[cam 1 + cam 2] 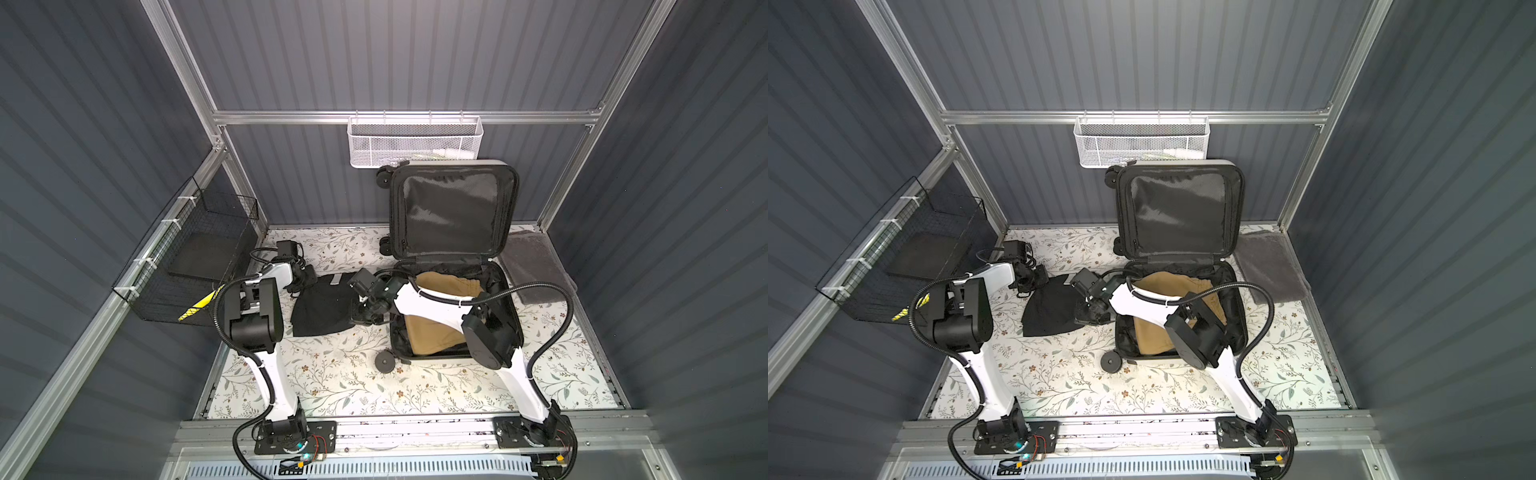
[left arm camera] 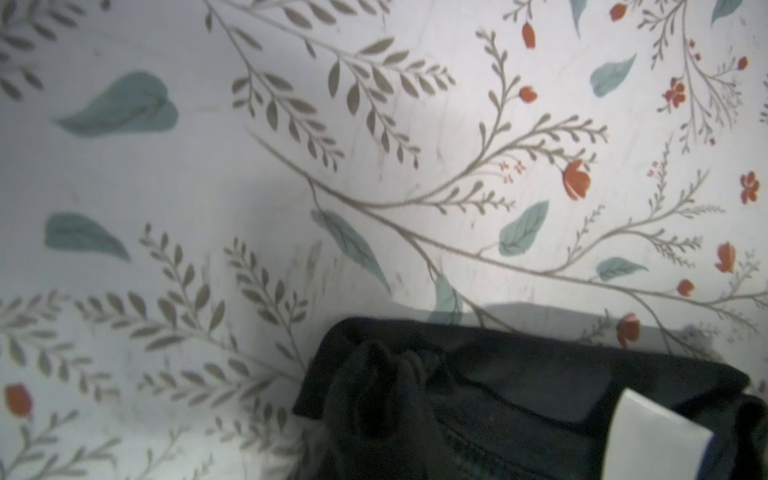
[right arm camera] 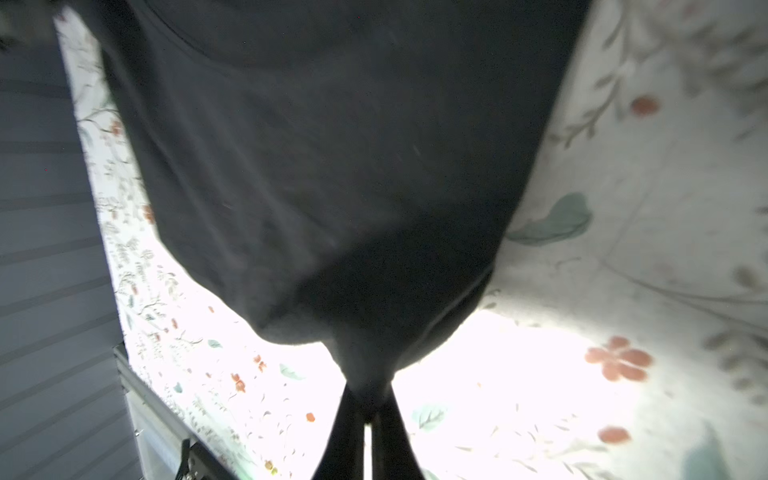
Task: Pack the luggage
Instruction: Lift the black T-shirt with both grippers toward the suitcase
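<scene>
Luggage (image 1: 453,208) open on desk (image 1: 332,374), right of centre: base flat, mouth up, tan garment (image 1: 430,336) inside; lid upright at far hinge. Wheel end points left, so long axis prob. left-right. R hand (image 1: 362,319) pinched shut on near-right corner of black garment (image 1: 322,307), just left of base rim; R arm nearer. L hand (image 1: 305,277) at garment's far-left corner, grip can't tell. Next, judged: carry garment rightward over rim.
</scene>
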